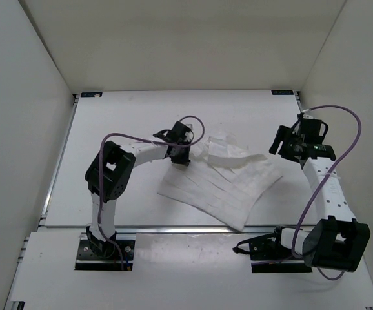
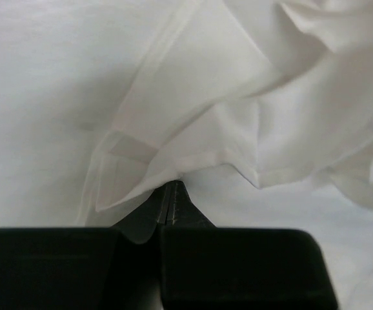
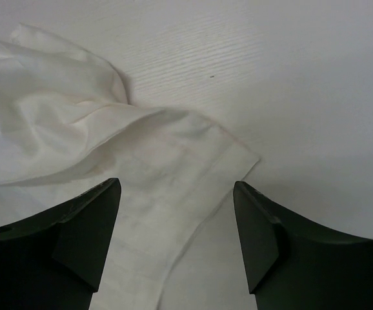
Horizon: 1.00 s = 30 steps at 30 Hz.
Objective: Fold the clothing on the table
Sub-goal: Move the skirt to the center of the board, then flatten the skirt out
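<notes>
Reading the left gripper (image 2: 168, 194) first: fingers pressed together, tips nipping a hemmed edge of the clothing (image 1: 222, 184). The bite is shallow, just a thin fold caught at the tips, and I judge it could slip out under a hard tug.

The right gripper (image 3: 175, 186) has its jaws spread wide with nothing between them. It hovers over a hemmed corner on the clothing's right-arm side. It doesn't touch the cloth.

The clothing lies on the table (image 1: 109, 116), between the two grippers. It is fairly flat on its near side and rucked up at its far corner where the left gripper has it.

My handling call:
- It's light, limp and thin with no stiffness, so it will drape, drag and fold on itself.
- I'd take it at the hems or seams, where doubled layers give more to bite.
- It's white on white, so edges are hard to pick out.

In the way:
- The left arm's purple cable (image 1: 190, 126) loops just above the clothing's far corner and could snag.
- The right arm's cable (image 1: 349, 142) arcs well clear of the clothing on the right-arm side.
- The left forearm sits just beside the clothing's edge and a sweep could drag it.
- The walls (image 1: 19, 97) are well apart from the clothing, but its near corner reaches the rail.
</notes>
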Available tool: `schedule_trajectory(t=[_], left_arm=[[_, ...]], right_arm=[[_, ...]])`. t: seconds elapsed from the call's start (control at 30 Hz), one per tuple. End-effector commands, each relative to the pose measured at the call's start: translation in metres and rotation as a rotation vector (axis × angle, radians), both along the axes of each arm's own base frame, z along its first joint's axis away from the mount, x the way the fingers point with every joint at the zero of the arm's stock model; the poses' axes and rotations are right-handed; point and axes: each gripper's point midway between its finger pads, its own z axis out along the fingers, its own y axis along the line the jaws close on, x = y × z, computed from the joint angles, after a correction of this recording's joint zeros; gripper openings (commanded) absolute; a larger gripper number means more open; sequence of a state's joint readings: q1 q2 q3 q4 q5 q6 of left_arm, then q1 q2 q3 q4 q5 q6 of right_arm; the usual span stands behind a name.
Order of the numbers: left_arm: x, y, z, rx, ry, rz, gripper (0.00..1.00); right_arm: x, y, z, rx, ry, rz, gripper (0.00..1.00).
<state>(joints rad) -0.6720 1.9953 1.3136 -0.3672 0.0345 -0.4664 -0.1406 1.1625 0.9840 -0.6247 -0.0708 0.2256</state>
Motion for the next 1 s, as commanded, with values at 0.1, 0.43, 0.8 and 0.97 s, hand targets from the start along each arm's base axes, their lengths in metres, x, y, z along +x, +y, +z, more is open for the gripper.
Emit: schedule_trajectory(t=[0.1,0.43,0.8,0.97], left_arm=[[0.059,0.126,-0.015,0.176,0.033,0.241,0.0],[0.115,0.119,0.056,0.166,-0.096,0.262,0.0],[0.0,0.08,0.104,-0.121,-0.006,0.134,0.89],[-0.057,0.062,0.09,-0.246,0.075,0.113,0.89]], right_arm=[[0.031,0.042,0.011,0.054,-0.051,0.141,0.74],[0.039,0.078,-0.015,0.107,0.01,0.268,0.88],[0.022,0.119,-0.086,0.192,0.193,0.406,0.85],[0.012,0.124,-0.098,0.236,0.205,0.426,0.78]])
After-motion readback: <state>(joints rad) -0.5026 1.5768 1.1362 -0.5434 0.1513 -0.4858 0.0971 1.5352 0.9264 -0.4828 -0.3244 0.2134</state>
